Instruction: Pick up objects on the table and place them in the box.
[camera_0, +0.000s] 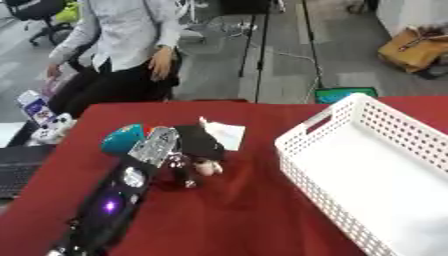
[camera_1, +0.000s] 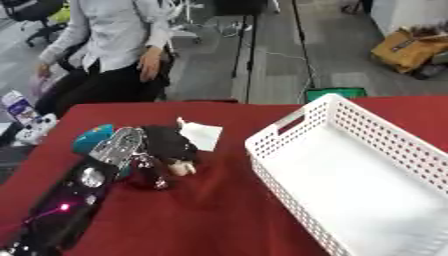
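While my left arm (camera_0: 109, 205) reaches up across the red table (camera_0: 227, 215) from the lower left corner, I can see it is long and black with a silver round joint and a small purple light on it. My left hand (camera_0: 188, 162) is at the end of the arm, over a little pile of things near the middle left of the table. The black, soft-looking part is the fingers of my left hand, but I cannot tell if they are curled or straight, or if they hold anything. I can see a pale bit and some shiny bits under those black fingers, but I cannot say what they are. A teal round thing (camera_0: 122, 138) sits just to the left of the hand, with a small orange bit (camera_0: 155, 131) beside it. A white sheet (camera_0: 226, 134) lies flat just behind the pile, by the black fingers. The white box (camera_0: 367, 125) is a basket with little holes in its walls and a slot handle on its left end. It stands on the right side of the table, well apart from the pile, and I see nothing inside it. I do not see my right hand in either view.
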